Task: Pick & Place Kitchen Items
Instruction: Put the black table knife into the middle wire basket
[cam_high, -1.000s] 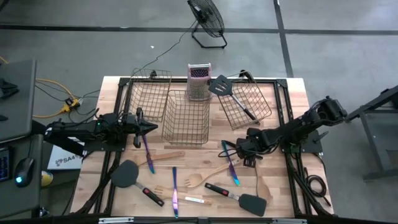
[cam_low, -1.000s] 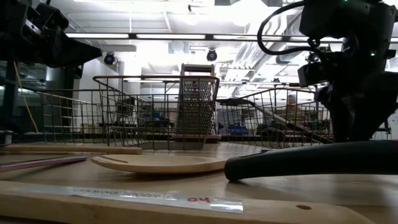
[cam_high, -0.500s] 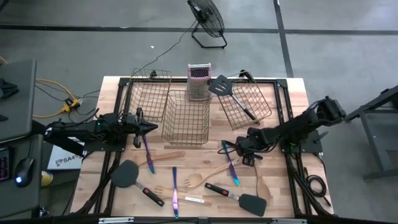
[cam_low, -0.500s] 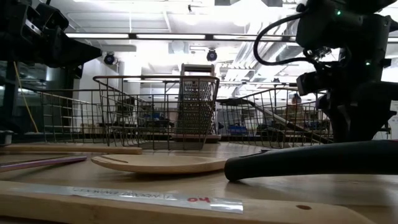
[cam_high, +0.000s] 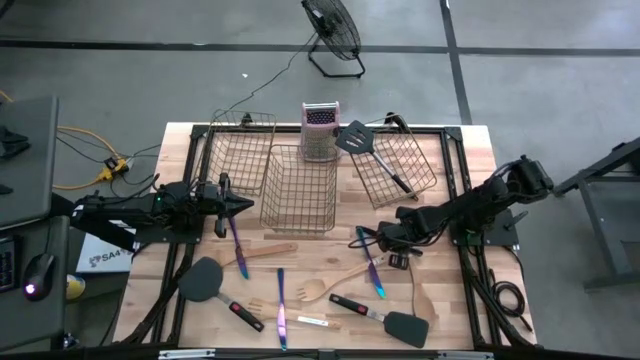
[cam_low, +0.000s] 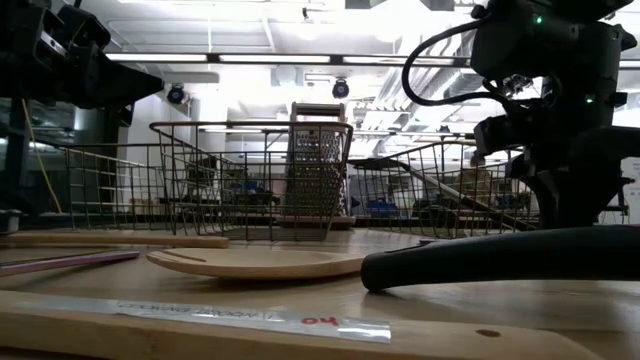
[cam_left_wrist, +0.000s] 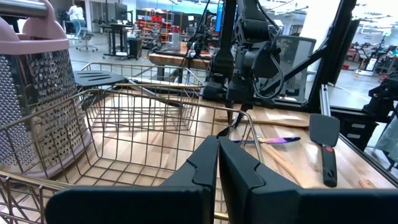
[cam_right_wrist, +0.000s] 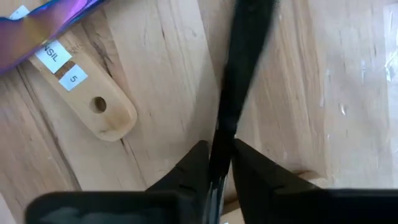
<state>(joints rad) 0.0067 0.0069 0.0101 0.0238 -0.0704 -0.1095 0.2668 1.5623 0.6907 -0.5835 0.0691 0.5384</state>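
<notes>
Right pincer low over the tabletop, right of centre, its dark fingers pressed against a thin black utensil handle that runs straight out from between them; grasping it, the gap no wider than the handle. Beside it lie a pale wooden handle with a hole and a paper label, and a slim iridescent purple piece crossing that handle's far end. From above, the pincer sits at the upper end of a purple-blue cutlery piece, with a wooden fork just to its left. Left pincer clenched, nothing in it, hovering at the left rim of the middle wire basket. Metal box grater upright behind the baskets. One black spatula rests across the right basket; two more lie near the front edge, one left, one right. Another purple piece lies between them.
</notes>
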